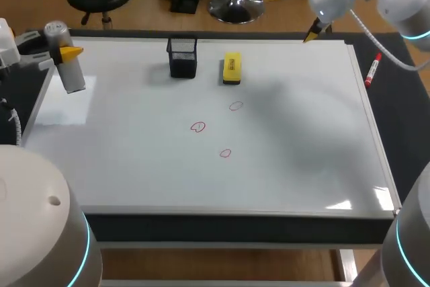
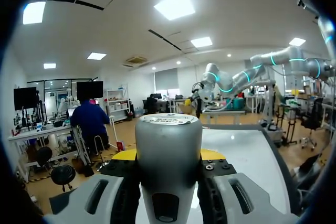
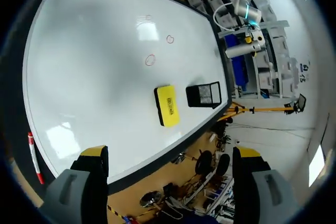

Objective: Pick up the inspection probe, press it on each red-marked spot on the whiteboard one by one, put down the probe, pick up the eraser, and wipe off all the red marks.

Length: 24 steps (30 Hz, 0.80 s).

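My left gripper [image 1: 67, 54] hovers over the whiteboard's [image 1: 302, 152] far left corner, shut on the grey cylindrical probe [image 1: 69, 68], which hangs upright above the board. In the left wrist view the probe [image 2: 168, 161] fills the space between the fingers of that gripper [image 2: 168, 156]. Three small red marks [image 1: 235, 106] [image 1: 197, 127] [image 1: 225, 153] lie mid-board. The yellow eraser [image 1: 232, 69] rests near the far edge. My right gripper [image 1: 297, 11] hangs open and empty above the far right corner. In its own view the right gripper [image 3: 170, 153] looks down on the eraser [image 3: 168, 105] and the marks [image 3: 150, 60].
A black mesh holder [image 1: 183, 57] stands left of the eraser, also seen as the holder [image 3: 203, 94] from the right wrist. A red marker [image 1: 373, 70] lies on the dark strip beyond the board's right edge.
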Each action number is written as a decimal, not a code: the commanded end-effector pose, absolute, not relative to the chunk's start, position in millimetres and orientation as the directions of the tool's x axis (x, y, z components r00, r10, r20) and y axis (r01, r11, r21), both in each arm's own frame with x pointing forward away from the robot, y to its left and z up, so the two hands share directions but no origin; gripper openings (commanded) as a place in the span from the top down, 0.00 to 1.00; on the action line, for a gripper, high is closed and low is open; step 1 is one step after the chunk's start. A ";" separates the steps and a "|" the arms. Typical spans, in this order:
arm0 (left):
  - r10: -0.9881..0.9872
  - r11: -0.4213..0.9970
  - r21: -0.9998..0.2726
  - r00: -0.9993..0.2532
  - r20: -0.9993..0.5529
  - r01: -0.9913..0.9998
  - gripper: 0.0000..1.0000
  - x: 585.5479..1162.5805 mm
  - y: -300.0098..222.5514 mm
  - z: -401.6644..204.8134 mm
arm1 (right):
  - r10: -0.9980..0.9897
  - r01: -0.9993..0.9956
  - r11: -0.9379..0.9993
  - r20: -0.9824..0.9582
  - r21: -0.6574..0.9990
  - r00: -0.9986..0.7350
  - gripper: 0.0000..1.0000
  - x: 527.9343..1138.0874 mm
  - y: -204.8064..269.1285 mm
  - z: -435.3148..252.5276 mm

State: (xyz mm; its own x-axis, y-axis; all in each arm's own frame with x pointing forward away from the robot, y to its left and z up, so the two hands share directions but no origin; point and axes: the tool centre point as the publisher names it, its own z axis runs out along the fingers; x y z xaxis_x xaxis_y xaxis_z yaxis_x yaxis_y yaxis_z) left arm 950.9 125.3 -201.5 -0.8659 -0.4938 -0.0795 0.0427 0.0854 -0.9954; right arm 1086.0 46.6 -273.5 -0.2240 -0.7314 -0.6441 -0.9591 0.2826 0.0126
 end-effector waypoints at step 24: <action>-0.492 0.084 -0.995 -0.867 -0.080 0.045 1.00 951.4 125.8 -201.2 | -0.957 -0.981 -0.193 -0.224 0.010 0.186 0.00 1080.9 100.3 -261.2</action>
State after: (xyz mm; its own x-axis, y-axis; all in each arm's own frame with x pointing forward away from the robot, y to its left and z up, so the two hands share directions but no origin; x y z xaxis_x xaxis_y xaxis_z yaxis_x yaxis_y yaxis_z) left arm 950.9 125.3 -201.5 -0.8660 -0.4936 -0.0795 0.0427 0.0854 -0.9954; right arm 1077.2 98.8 -264.7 0.1797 -0.9239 -0.3378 -0.9833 -0.1784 -0.0351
